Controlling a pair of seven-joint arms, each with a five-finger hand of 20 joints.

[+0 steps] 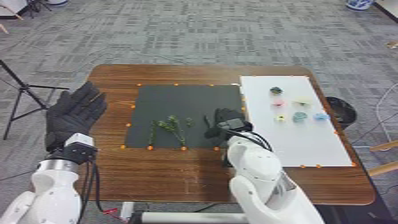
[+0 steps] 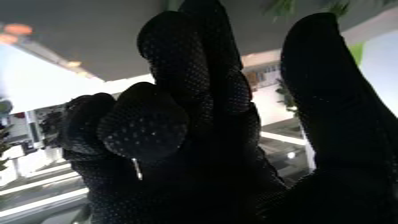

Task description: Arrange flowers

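Green stems on black mat; right hand at mat's right side.
Stems (image 1: pixel 174 130) lie on mat (image 1: pixel 182 100), left of right hand (image 1: pixel 214 131): thumb apart, some fingers extended, others bent inward, grasp empty. 6 small flowers (image 1: pixel 299 116) on white sheet (image 1: pixel 311 145). Left hand (image 1: pixel 74 114) beside table (image 1: pixel 178 175), fingers extended, holding nothing.

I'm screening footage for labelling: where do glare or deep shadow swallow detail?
Right wrist view: a blown-out white glare beyond the right hand, whose black glove sinks into near-black at the palm; bright light strips behind it. Head view: fairly even light, no harsh glare on the white sheet.
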